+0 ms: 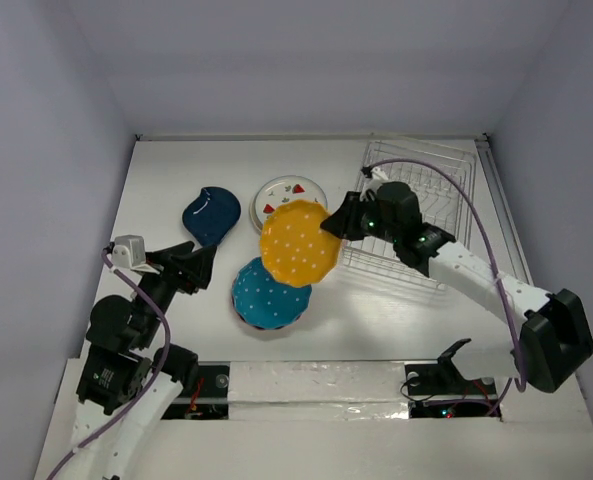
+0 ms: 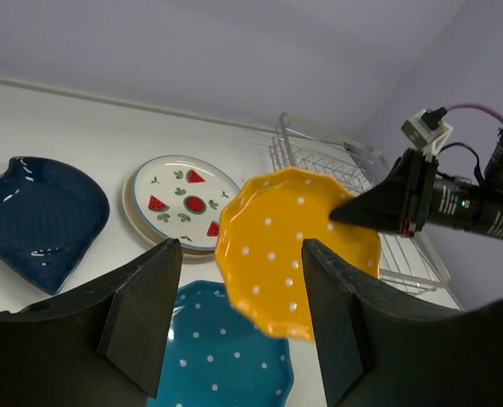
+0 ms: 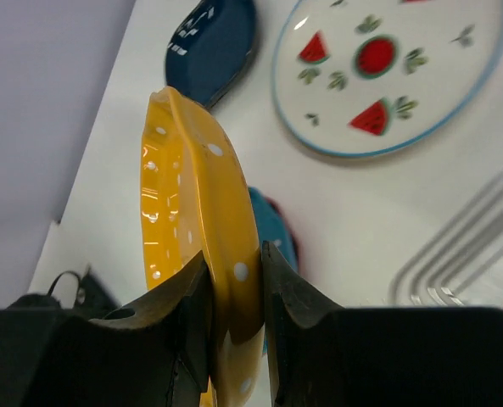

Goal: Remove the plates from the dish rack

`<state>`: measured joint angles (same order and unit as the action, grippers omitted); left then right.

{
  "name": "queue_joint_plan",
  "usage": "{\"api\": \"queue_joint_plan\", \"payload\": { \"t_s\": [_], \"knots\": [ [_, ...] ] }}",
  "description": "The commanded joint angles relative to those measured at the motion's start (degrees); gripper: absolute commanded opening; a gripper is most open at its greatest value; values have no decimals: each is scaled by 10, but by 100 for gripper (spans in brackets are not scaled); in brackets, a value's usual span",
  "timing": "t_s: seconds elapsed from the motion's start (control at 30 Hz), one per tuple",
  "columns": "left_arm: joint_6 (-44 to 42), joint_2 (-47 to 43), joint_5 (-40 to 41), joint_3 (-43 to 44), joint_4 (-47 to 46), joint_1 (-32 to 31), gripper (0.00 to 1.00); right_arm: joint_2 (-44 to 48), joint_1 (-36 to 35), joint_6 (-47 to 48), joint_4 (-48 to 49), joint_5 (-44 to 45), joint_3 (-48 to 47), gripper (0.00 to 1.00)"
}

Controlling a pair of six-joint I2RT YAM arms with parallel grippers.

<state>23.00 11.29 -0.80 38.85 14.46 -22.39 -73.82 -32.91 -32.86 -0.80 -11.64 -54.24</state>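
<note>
My right gripper (image 1: pixel 334 226) is shut on the rim of a yellow white-dotted scalloped plate (image 1: pixel 297 243) and holds it in the air left of the wire dish rack (image 1: pixel 446 205). In the right wrist view both fingers (image 3: pixel 289 297) clamp the yellow plate (image 3: pixel 192 195). A teal dotted plate (image 1: pixel 269 294) lies flat below it, over something pink. The white plate with watermelon marks (image 1: pixel 278 193) and the dark blue plate (image 1: pixel 212 213) lie flat further back. My left gripper (image 1: pixel 204 262) is open and empty, left of the teal plate (image 2: pixel 226 356). The rack looks empty.
White walls enclose the table on three sides. The rack (image 2: pixel 353 170) stands at the back right near the right wall. A taped strip (image 1: pixel 316 378) runs along the near edge between the arm bases.
</note>
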Motion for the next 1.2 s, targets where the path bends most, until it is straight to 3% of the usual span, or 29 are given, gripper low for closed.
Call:
{"api": "queue_joint_plan", "payload": {
  "t_s": [0.0, 0.27, 0.63, 0.77, 0.87, 0.9, 1.0, 1.17],
  "knots": [
    [-3, 20, -2, 3, -18, 14, 55, -5, -43, -78, 205, -58, -16, 0],
    [-6, 41, -11, 5, -20, 41, 55, -98, -114, -94, 244, -59, 16, 0],
    [-9, 52, -21, 4, -22, 63, 54, -171, -138, -98, 256, -59, 31, 1],
    [-9, 54, -24, 4, -25, 63, 54, -184, -143, -99, 239, -42, 38, 18],
    [-9, 54, -25, 4, -24, 68, 54, -193, -149, -92, 211, -18, 36, 39],
    [-9, 54, -25, 3, -24, 68, 54, -194, -154, -89, 201, -10, 33, 50],
    [-9, 53, -26, 3, -25, 68, 54, -191, -167, -76, 172, 17, 31, 65],
    [-9, 50, -25, 3, -26, 68, 54, -179, -196, -48, 110, 88, 12, 76]
  ]
}}
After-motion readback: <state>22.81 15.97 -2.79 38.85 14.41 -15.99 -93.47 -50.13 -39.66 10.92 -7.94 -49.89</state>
